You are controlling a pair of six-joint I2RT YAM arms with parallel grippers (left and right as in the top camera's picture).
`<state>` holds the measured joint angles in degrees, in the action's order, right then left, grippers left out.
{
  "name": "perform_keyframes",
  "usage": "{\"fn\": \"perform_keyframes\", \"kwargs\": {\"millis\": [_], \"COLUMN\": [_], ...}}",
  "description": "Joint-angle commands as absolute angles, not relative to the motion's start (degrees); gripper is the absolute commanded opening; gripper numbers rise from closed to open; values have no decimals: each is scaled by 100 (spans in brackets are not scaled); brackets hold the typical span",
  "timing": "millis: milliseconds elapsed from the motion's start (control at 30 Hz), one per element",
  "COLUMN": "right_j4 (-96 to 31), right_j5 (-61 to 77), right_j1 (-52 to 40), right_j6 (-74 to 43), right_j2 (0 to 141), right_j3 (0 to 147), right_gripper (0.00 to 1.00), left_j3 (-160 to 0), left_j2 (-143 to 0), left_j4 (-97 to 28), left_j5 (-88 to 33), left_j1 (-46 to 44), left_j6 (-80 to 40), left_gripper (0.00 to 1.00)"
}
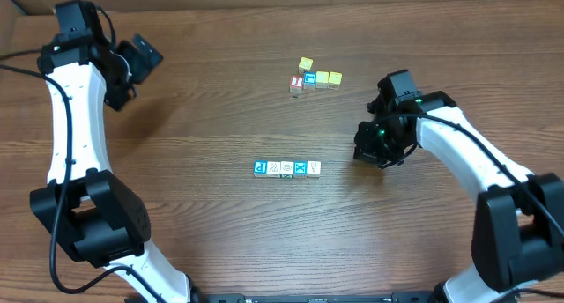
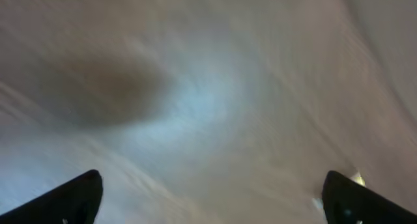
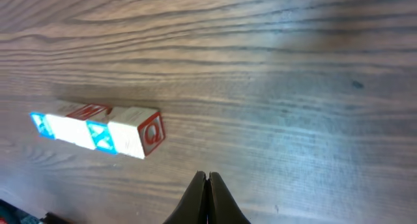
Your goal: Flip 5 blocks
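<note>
The five blocks (image 1: 287, 168) lie in a touching row in the middle of the tabletop (image 1: 203, 215). The right tool (image 3: 207, 180), pinched fully shut and empty, hangs near the row's right end. Going in shut, it would likely shove the end block and skew the row, and even once opened, a finger finds no gap between neighbours, so a flip could drag the next block. The left tool (image 1: 145, 58), wide open and empty near the far left corner, threatens little, though the spare cubes (image 1: 315, 77) toward the far edge could be picked by mistake.
</note>
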<state>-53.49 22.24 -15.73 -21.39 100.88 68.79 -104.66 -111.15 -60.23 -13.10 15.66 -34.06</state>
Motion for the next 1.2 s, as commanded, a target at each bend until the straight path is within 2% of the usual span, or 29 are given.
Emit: {"fn": "perform_keyframes", "kwargs": {"millis": [0,33,100,133,167,200,300,500,600,700,1000,1167], "right_j4": [-5441,-5452,-5443,-5435,-5426,-5406,-5266,-5137,-5148,-5155,-4936,-4823], "right_j5": [1962,1935,1940,1962,1981,2012,2458,2864,2515,1815,298,244], "right_j1": [-1553,-1553,-1553,-1553,-1553,-1553,-1553,-1555,-1610,-1747,-2576,-2849], "right_j6": [-2274,-2272,-2270,-2270,-2270,-2270,-2270,-2272,-2375,-2974,-4169,-4248], "right_j2": [9931,9933,9933,9933,9933,9933,9933,9933,9933,9942,10060,10274], "right_j3": [6919,6919,6917,6917,6917,6917,6917,6895,6882,6858,6858,6858], "right_gripper": [4,4,4,4,4,4,4,4,4,4,4,4], "left_j3": [-10547,-10547,-10530,-10492,-10453,-10416,-10175,-9124,-8718,-8648,-8556,-8058], "left_j2": [-11063,-11063,-11069,-11069,-11069,-11069,-11069,-11069,-11069,-11069,-11111,-11111], "left_j4": [-6401,-6630,-7214,-7430,-7623,-7784,-8088,-7627,-7356,-7338,-7013,-6578], "left_j5": [-2220,-2198,-1994,-1997,-2008,-1986,-1859,-1131,-1142,-1142,-1087,-819], "left_j1": [1474,1444,1374,1330,1271,1212,919,75,-226,-408,-563,-733], "left_j6": [-3024,-2864,-2611,-2318,-1946,-1739,-1398,-1284,-1284,-1284,-1546,-1653], "left_gripper": [84,100,97,75,30,4,4,4,4,4,4,4]}}
